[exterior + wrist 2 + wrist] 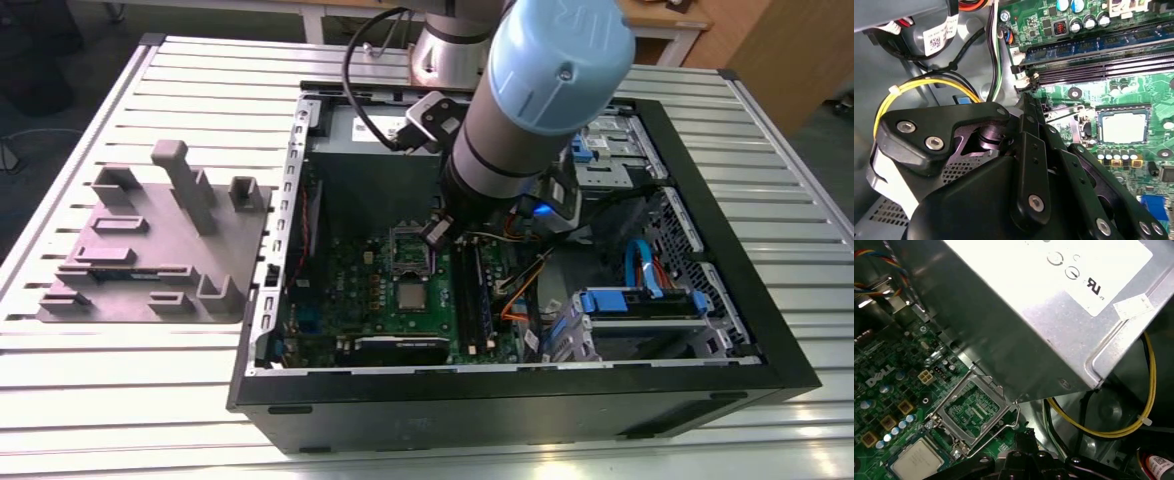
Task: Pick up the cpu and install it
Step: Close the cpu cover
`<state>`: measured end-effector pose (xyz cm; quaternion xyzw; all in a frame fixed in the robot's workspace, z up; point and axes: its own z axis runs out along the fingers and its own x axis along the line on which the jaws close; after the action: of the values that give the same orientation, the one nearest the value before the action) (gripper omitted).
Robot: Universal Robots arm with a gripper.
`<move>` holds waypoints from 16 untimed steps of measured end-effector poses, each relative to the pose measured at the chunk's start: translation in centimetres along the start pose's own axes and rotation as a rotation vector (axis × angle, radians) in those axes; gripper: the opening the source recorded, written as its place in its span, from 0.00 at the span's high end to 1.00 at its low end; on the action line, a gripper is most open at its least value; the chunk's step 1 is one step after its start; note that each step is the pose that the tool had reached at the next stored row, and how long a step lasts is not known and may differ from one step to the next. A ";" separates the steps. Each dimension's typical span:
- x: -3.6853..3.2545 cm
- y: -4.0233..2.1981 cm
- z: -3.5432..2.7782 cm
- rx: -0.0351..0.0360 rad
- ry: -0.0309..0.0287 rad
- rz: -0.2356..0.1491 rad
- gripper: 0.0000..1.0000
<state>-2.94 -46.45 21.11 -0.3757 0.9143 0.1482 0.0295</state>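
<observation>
**A:** Where is the cpu?

**B:** The small flat square cpu with the silver-grey metal top (411,295) lies flat in its socket on the green printed motherboard (360,280). The board sits inside the open black metal computer case (534,410). In the second wrist view the cpu (1123,126) fills its dark square surround.

**A:** Is the socket clamped down over it?

**B:** No. In the first wrist view the thin metal retaining frame (971,407) stands tilted up just beside the cpu (916,462).

**A:** And the hand?

**B:** The black gripper (441,230) hangs over the board near that raised frame, apart from the cpu. Its fingers (1029,145) are pressed together, with nothing between them.

**A:** Any labels or writing?

**B:** Several. The big grey metal box (1054,350) beside the socket carries a white label (1054,270) with printed symbols. A small white barcode tag (936,40) wraps a black cable near the case wall. There is also white lettering on the board itself.

**A:** What is outside the case?

**B:** A large grey moulded plastic tray with upright posts (160,285). It rests on the slatted aluminium table (134,400), on the exterior view's left of the case.
</observation>
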 end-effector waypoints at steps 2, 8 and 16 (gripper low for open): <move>0.00 -0.01 0.14 -0.0033 -0.0035 0.000 0.90; 0.03 -0.09 0.68 -0.0129 -0.0129 -0.001 0.90; -0.10 0.10 1.17 -0.0219 -0.0217 -0.001 0.90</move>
<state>-3.01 -45.97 20.04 -0.3748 0.9121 0.1622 0.0354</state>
